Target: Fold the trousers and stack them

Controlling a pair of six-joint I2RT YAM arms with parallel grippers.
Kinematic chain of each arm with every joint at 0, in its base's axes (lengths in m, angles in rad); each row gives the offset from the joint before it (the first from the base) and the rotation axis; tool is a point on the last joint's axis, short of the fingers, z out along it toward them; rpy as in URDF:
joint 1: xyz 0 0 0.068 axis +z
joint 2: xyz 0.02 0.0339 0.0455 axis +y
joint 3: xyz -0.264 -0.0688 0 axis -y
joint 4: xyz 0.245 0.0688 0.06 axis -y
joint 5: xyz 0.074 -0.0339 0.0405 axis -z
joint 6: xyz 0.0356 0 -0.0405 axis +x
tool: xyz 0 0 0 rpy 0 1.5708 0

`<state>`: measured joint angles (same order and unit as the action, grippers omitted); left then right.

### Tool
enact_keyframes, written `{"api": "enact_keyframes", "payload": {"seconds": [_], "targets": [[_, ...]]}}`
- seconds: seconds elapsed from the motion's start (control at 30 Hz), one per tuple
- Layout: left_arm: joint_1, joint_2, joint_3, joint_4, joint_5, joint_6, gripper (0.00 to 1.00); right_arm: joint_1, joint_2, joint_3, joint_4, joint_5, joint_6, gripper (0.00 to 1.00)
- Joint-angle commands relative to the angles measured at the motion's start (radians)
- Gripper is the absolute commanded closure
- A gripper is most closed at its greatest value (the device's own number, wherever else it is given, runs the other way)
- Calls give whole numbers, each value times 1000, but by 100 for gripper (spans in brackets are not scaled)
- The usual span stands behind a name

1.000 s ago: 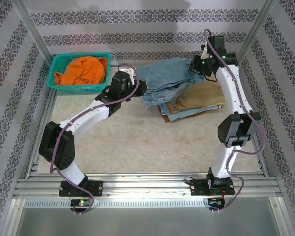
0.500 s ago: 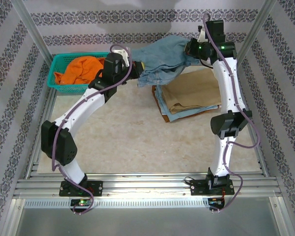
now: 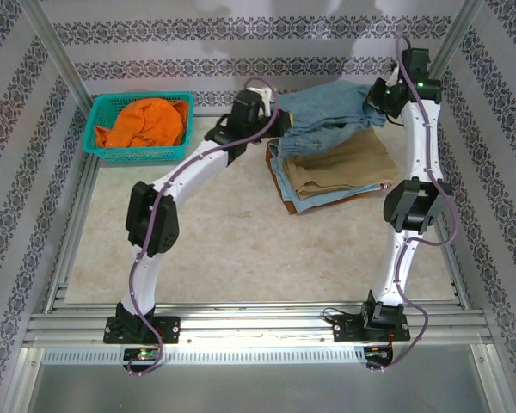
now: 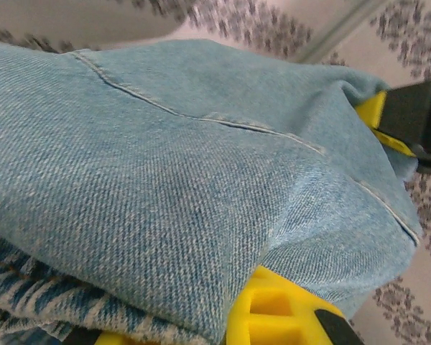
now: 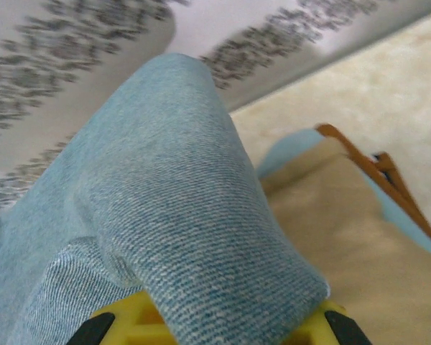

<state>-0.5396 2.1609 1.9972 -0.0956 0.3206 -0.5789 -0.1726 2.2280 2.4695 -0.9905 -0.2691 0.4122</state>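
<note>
- Jeans (image 3: 327,116): folded light-blue denim, slung between both grippers over the far edge of the khaki trousers (image 3: 340,163).
- Left gripper (image 3: 273,120): clamped on jeans.
- Right gripper (image 3: 376,95): clamped on jeans.

Jeans (image 3: 327,116) cover the far part of the stack (image 3: 335,168) beneath them. Denim buries the tips of the left gripper (image 3: 278,122) and right gripper (image 3: 374,96), both clamped on the jeans. In the left wrist view, yellow fingers (image 4: 273,320) peek out under the jeans, which run off the left and bottom edges. In the right wrist view, the wall (image 5: 72,57) behind the jeans is blurred.
</note>
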Motion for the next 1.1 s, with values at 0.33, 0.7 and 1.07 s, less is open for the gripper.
{"api": "enact_keyframes", "payload": {"seconds": [0.33, 0.7, 1.07], "targets": [[-75, -60, -453, 378, 14, -122, 100, -92, -43, -287, 82, 129, -31, 100], [-74, -160, -592, 392, 30, -131, 99, -108, -82, -383, 84, 122, -4, 52], [-32, -120, -571, 367, 64, -115, 100, -165, -245, -685, 245, 19, 43, 70]]}}
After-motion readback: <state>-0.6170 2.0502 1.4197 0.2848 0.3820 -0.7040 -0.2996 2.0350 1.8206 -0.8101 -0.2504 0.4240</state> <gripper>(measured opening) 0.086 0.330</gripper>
